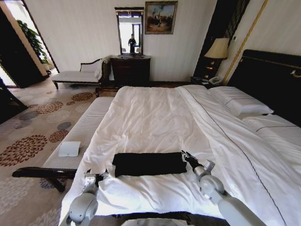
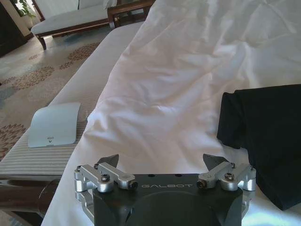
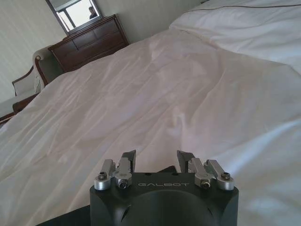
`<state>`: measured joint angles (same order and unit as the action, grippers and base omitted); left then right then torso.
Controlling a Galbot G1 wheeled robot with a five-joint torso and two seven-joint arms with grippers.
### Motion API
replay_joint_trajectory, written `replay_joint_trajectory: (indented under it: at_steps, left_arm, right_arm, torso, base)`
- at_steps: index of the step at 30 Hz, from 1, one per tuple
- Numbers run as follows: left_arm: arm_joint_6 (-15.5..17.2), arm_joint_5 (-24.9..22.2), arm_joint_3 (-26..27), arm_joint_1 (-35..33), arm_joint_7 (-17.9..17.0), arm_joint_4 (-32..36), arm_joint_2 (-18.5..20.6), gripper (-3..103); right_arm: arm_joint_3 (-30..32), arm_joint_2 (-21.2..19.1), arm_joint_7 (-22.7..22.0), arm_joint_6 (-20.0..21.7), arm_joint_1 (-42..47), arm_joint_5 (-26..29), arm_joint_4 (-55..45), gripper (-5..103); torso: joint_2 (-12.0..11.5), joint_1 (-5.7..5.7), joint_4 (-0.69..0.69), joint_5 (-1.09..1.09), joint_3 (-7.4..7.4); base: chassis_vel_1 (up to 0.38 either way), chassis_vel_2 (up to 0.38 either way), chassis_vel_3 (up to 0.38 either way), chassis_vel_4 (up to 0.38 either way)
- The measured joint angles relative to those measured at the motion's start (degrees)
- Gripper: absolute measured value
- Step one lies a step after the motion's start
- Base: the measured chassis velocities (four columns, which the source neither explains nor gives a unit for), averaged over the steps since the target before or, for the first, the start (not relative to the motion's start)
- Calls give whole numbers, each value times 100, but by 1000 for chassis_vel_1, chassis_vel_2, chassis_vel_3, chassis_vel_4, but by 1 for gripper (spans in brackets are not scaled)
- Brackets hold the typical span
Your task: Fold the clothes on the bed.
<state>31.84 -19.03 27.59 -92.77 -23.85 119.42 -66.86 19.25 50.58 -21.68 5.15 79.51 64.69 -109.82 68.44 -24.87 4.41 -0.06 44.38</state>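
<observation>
Black T-shirt [image 1: 149,164] folded on bed [image 1: 155,117]; right gripper [image 1: 184,155], narrowly parted, at three o'clock; left gripper [image 1: 95,175] wide, at eight; pinch edges squarely.

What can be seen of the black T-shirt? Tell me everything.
The black T-shirt lies flat on the white duvet near the foot of the bed, folded into a long, fairly neat rectangle. It looks like soft matte cloth; no lettering shows. The right gripper sits at its right end, jaws open; the left gripper is off its left end, jaws open, not touching.
</observation>
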Motion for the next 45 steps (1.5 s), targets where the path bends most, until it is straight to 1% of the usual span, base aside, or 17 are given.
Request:
replay_joint_trajectory:
  at_steps: [2,4,7,10,11,13,15,20,23,25,28,34,37,39,41,43,45]
  left_arm:
    - [-6,-1,2,3,1,-5,-3,100]
    - [-8,-1,1,3,2,-5,-5,100]
    - [-11,13,-21,-11,3,-3,-19,100]
    - [-11,22,-34,-20,3,3,-20,100]
    - [-12,32,-38,-32,2,11,-23,100]
    - [-13,39,-38,-49,3,20,-29,100]
    - [-23,54,-33,-76,3,30,-35,100]
    - [-41,67,13,-121,0,67,-36,100]
    - [-48,68,33,-102,-5,64,-44,100]
    - [-48,68,33,-98,-5,60,-48,100]
    - [-48,104,-18,-61,-8,18,-105,100]
    - [-48,159,-71,-25,-5,-2,-148,100]
    - [-124,139,-70,20,42,6,-132,100]
    - [-488,-23,-20,181,219,69,-77,100]
    - [-523,-38,-18,198,238,76,-72,100]
    - [-821,-132,-70,467,460,148,-18,100]
    - [-768,7,-238,682,489,11,-63,100]
  right_arm:
    - [-34,28,-147,161,18,190,-174,59]
    - [-78,58,-215,247,-10,263,-201,59]
    - [-298,179,-618,783,-306,668,-121,76]
    - [-358,221,-755,1036,-453,828,-47,81]
    - [-401,241,-796,1218,-572,914,17,91]
    - [-429,244,-802,1333,-653,959,55,91]
    - [-460,240,-805,1456,-725,1007,90,98]
    - [-441,135,-883,1662,-608,1017,-71,100]
    - [-359,-126,-1223,1904,-95,950,-624,100]
    - [-353,-150,-1244,1920,-48,943,-671,100]
    - [-291,-373,-1401,2019,540,703,-1168,100]
    - [-279,-467,-1730,2181,950,274,-1411,100]
    - [-207,-475,-1784,2077,993,54,-1415,100]
    - [-85,-407,-1781,1832,824,-116,-1396,100]
    - [-77,-400,-1776,1812,807,-129,-1393,100]
    - [-69,-281,-1606,1537,560,-273,-1301,100]
    - [-197,-196,-1429,1397,415,-404,-1123,100]
  torso:
    - [0,0,0,0,0]
    - [0,1,0,0,0]
    - [0,0,-2,1,0]
    - [0,0,-3,2,0]
    - [0,0,-1,2,1]
    - [0,0,-2,1,0]
    - [0,0,-2,2,0]
    - [0,0,-2,2,1]
    - [0,0,0,2,0]
    - [0,0,0,2,0]
    - [1,0,0,1,0]
    - [1,0,0,1,0]
    - [1,0,-2,1,0]
    - [1,1,-2,1,0]
    - [1,1,-2,2,0]
    - [1,0,-1,3,0]
    - [1,0,-1,4,0]
  base:
    - [0,0,0,0]
    - [0,0,0,0]
    - [0,0,0,0]
    - [0,0,0,0]
    - [0,0,0,0]
    - [0,0,0,0]
    - [0,0,0,0]
    - [0,0,0,0]
    - [0,0,0,0]
    - [0,0,0,0]
    - [0,0,0,0]
    - [0,0,0,0]
    - [0,0,0,0]
    - [0,0,0,0]
    - [0,0,0,0]
    - [0,0,0,0]
    - [0,0,0,0]
